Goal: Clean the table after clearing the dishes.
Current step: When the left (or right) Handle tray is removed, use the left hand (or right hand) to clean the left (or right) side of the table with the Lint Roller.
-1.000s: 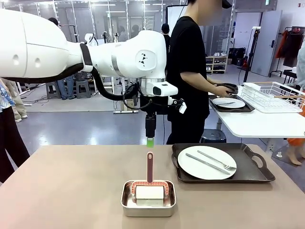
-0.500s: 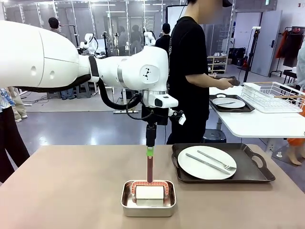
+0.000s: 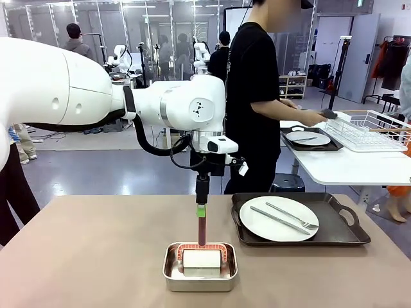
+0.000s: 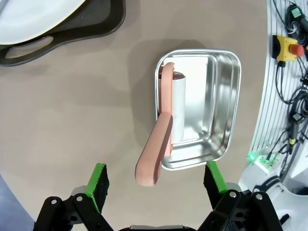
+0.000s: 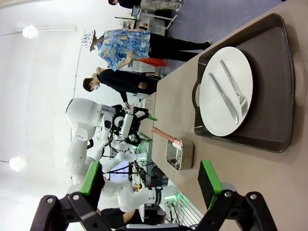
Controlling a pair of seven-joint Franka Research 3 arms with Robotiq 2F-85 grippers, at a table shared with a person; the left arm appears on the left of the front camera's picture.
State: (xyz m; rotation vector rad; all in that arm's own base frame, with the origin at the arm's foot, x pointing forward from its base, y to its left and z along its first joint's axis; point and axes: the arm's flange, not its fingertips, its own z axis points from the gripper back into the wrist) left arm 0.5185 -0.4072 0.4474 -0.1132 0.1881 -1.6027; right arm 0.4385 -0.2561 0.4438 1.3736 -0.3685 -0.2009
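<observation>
Table [image 3: 96, 256] carries one plate [image 3: 279, 218] on its tray [image 3: 347, 232], right side. Both released: left pincer [image 4: 155, 168] brackets roller handle [image 4: 158, 144] tip, right pincer [image 5: 151, 178] idle. Handle looks stiff, light; you'd grip mid-shaft.

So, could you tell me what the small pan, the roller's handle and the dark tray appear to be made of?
Small pan: likely stainless steel, given its bright, mirror-like reflections.
Roller's handle: probably moulded plastic or silicone; it looks smooth, matte and salmon-pink.
Dark tray: seemingly plastic, dark brown with a dull sheen and moulded handles.
</observation>
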